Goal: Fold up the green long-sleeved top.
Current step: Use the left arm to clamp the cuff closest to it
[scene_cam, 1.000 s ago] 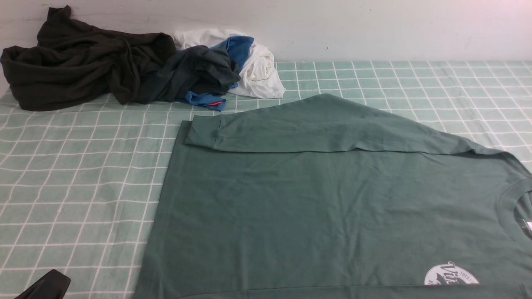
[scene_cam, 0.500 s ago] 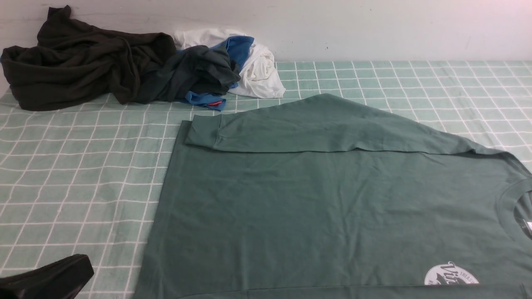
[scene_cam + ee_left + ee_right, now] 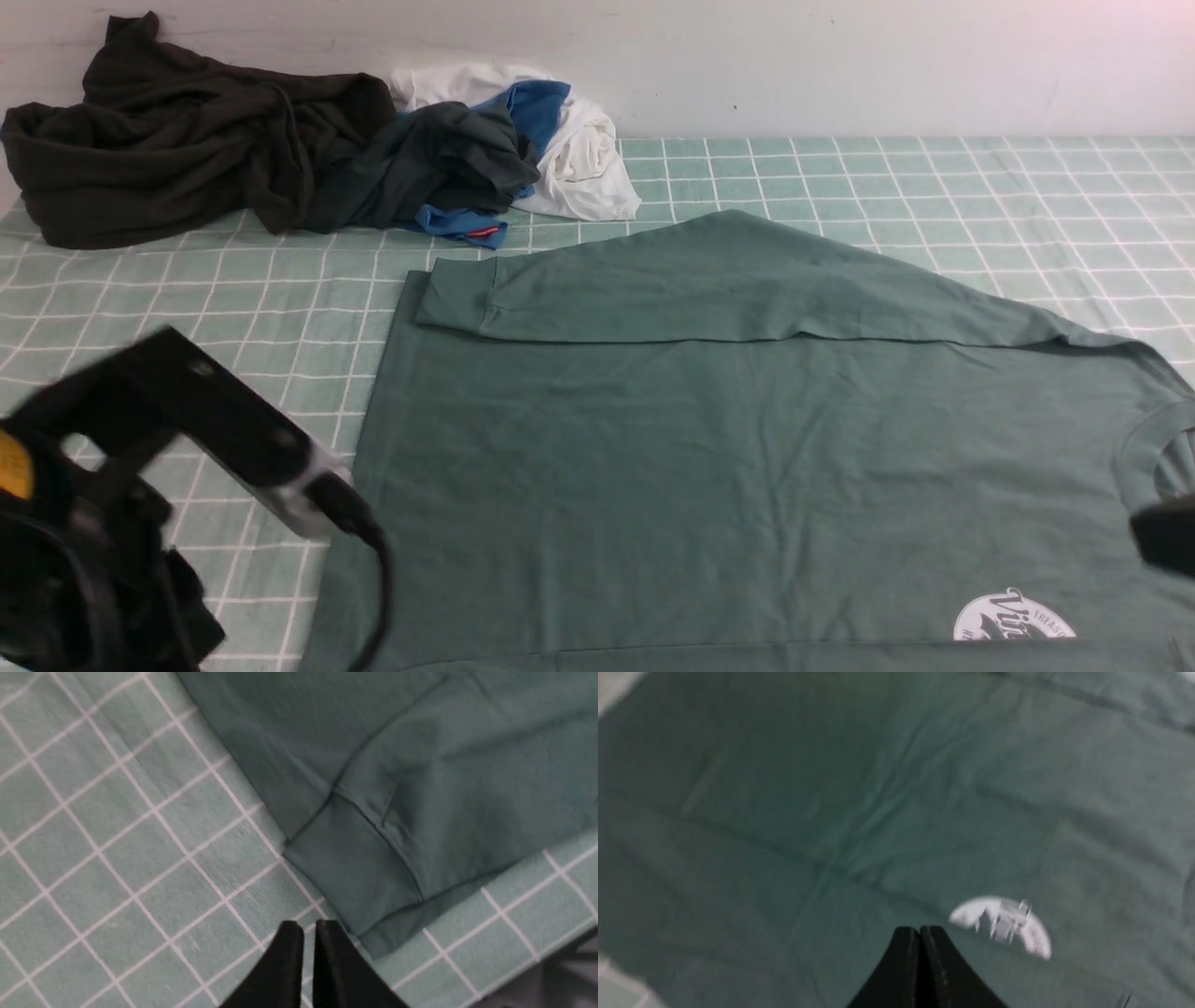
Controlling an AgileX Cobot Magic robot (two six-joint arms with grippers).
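- The left gripper (image 3: 308, 926) hangs over the checked cloth (image 3: 117, 826) just beside a sleeve cuff (image 3: 355, 868). Its black fingers stand a narrow slit apart and hold nothing.
- The right gripper (image 3: 919, 931), fingers pressed together and empty, hovers above the chest near the white round logo (image 3: 1001, 924).
- The green long-sleeved top (image 3: 747, 448) lies flat across the near right of the table, collar (image 3: 1144, 448) to the right and hem to the left.
- One sleeve (image 3: 728, 289) lies folded along the top's far edge, its end pointing left.
- At far left, a near-black garment (image 3: 168, 149), a dark grey-green garment (image 3: 439, 159) and white and blue clothes (image 3: 579, 159) sit heaped against the wall (image 3: 840, 65).
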